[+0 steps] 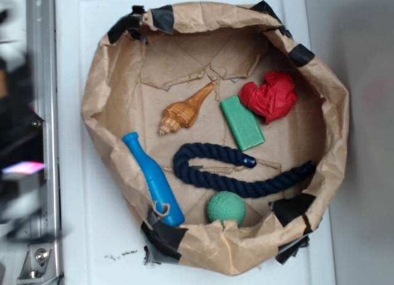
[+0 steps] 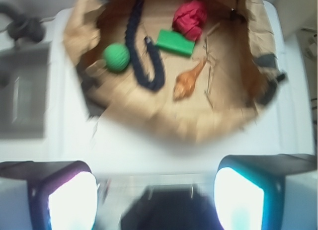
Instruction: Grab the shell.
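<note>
lying in paper basin, shell [image 2: 188, 82] well beyond spread fingers [image 2: 73, 200].

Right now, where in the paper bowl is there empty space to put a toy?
The widest bare paper lies at the top, between the shell and the back rim. A small patch sits between the green block and the right wall. The bottom is crowded: blue bottle, rope and green ball.

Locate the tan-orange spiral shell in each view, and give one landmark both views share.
Exterior: the tan-orange ridged spiral shell lies left of centre inside the brown paper bowl, thin point aimed upper right.
Wrist: shell right of centre, blurred.
Shared landmark: the flat green block, beside the shell's pointed end.
</note>
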`<state>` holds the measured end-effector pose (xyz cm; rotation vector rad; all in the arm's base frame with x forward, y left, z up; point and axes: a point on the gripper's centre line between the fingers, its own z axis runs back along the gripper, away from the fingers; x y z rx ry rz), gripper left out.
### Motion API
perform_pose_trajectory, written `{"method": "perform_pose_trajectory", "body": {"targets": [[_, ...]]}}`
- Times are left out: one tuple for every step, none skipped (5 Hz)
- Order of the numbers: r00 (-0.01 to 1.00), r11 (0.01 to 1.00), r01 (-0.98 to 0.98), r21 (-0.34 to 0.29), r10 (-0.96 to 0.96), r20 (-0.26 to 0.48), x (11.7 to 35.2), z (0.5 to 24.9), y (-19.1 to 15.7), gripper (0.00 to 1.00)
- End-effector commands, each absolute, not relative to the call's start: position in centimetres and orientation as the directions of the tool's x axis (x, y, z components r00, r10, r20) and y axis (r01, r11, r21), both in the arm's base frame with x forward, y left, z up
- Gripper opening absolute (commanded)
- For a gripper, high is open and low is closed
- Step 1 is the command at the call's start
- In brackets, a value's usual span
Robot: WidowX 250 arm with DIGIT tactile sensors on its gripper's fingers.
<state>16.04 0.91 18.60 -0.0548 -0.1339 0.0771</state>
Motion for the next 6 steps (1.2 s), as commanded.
{"method": "perform_pose_trajectory", "body": {"targets": [[0.962,0.978,-0.197,-0.072,0.207,0.179,24.2,13.1,3.8,1.00],[0.977,0.985,-0.165,-0.048,0.170,0.127,25.4,10.4,3.5,1.00],[0.986,0.992,-0.129,-0.014,0.130,0.101,23.8,7.7,3.0,1.00],[0.991,0.994,-0.110,-0.014,0.111,0.080,22.4,5.9,3.3,1.00],[0.994,0.997,-0.076,-0.018,0.077,0.074,23.7,4.5,3.8,1.00],[0.996,0.999,-0.041,0.005,0.041,0.085,25.0,3.3,3.2,1.00]]}}
